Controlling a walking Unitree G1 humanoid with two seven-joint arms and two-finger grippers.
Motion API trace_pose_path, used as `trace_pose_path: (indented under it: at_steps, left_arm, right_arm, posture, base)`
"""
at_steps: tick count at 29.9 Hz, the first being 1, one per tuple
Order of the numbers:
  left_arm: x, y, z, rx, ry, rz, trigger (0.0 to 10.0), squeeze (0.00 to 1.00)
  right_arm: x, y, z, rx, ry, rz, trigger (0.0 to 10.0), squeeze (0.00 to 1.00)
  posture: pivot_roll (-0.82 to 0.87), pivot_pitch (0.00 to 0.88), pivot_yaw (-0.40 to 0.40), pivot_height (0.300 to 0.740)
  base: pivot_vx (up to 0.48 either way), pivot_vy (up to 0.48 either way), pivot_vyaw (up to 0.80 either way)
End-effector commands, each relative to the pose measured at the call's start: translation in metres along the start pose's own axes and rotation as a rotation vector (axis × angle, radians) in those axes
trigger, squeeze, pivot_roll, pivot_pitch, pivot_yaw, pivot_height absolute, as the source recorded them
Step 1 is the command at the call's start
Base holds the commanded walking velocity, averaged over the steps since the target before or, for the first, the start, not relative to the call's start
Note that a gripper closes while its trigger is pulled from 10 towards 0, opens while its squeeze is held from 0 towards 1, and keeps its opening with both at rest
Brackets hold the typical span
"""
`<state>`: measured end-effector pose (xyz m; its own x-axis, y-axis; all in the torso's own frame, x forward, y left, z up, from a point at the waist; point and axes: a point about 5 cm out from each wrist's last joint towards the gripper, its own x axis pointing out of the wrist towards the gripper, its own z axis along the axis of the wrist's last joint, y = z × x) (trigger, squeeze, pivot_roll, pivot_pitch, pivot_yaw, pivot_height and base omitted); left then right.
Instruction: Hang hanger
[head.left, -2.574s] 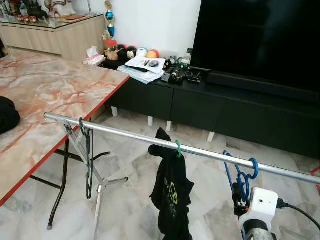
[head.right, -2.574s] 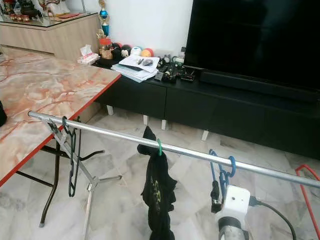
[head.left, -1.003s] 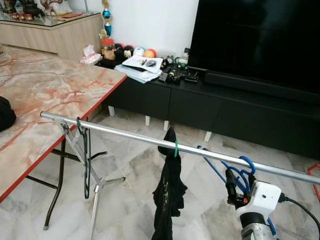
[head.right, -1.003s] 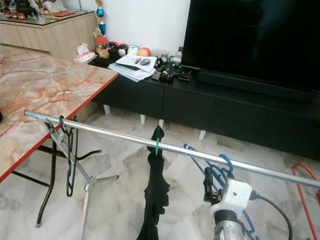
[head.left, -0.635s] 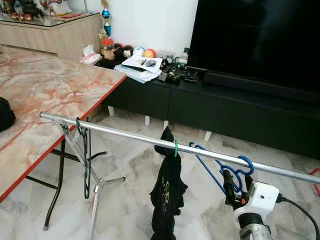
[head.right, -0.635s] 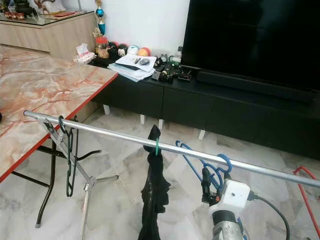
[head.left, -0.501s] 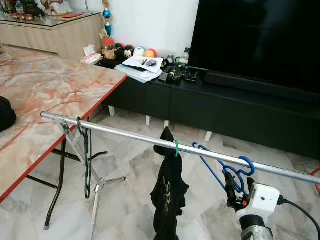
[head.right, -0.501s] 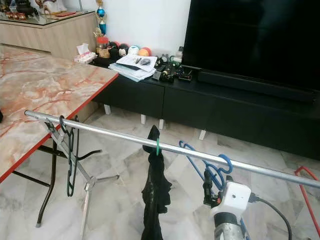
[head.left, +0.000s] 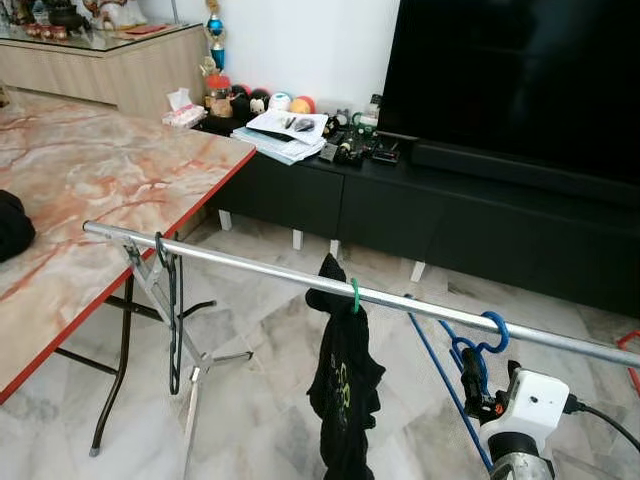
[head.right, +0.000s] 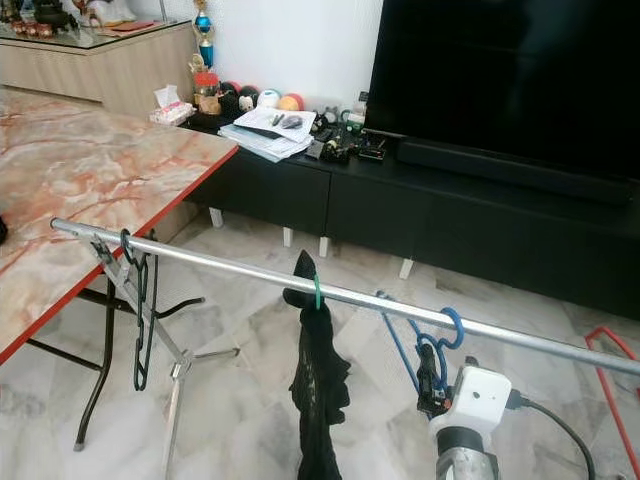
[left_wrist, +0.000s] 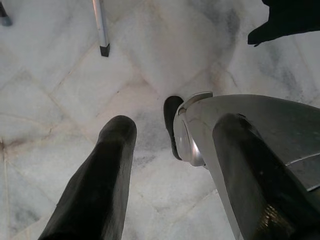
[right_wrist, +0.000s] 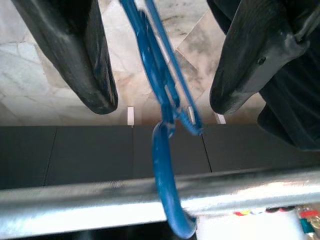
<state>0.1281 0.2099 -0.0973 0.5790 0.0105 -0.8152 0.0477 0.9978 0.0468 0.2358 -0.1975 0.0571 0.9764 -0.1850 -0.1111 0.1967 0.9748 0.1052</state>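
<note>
Blue hanger (right_wrist: 161, 90) hook now over rail (right_wrist: 90, 202), body swung down from 10 o'clock tilt. Right claw (right_wrist: 162, 75) released, fingers still either side of hanger; hang looks done. Left claw (left_wrist: 165, 165) spread, idle.

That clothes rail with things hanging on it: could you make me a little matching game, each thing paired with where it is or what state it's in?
Things:
1. blue hanger
2. black garment
3. dark hanger
4. right gripper

Places or states:
A. hangs bare near the rail's left end
B. hooked on the rail between two open fingers
C. hangs from a green hook mid-rail
D. fingers apart, either side of a hanger's neck

Pairs: 1-B, 2-C, 3-A, 4-D
</note>
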Motion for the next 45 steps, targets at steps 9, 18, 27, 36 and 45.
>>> trace_pose_path:
  at_steps: [9, 18, 27, 36, 45]
  left_arm:
    - [0.002, -0.032, -0.006, 0.003, 0.032, -0.039, 10.0, 0.0]
    - [-0.001, -0.041, -0.016, 0.005, 0.053, -0.045, 10.0, 0.0]
    - [-0.001, -0.038, -0.016, 0.003, 0.053, -0.037, 10.0, 0.0]
    - [0.0, -0.039, -0.014, 0.001, 0.058, -0.033, 10.0, 0.0]
    - [0.001, -0.038, -0.012, -0.004, 0.055, -0.035, 10.0, 0.0]
  right_arm:
    - [0.0, -0.004, 0.0, -0.004, -0.003, -0.02, 10.0, 0.0]
    - [0.001, -0.004, 0.0, -0.003, -0.004, -0.026, 10.0, 0.0]
    - [0.005, -0.003, -0.003, -0.004, 0.011, -0.03, 10.0, 0.0]
    - [0.016, -0.008, -0.046, 0.049, 0.192, -0.071, 10.0, 0.0]
    - [0.014, -0.01, -0.085, 0.033, 0.413, -0.081, 10.0, 0.0]
  posture:
    - [0.09, 0.0, -0.033, 0.74]
    - [0.09, 0.0, -0.034, 0.74]
    - [0.09, 0.0, -0.038, 0.74]
    - [0.08, 0.0, -0.041, 0.74]
    - [0.07, 0.0, -0.024, 0.74]
  base:
    - [-0.287, 0.0, 0.0]
    - [-0.29, 0.0, 0.0]
    - [-0.29, 0.0, 0.0]
    - [-0.128, 0.0, 0.0]
    - [0.0, 0.0, 0.0]
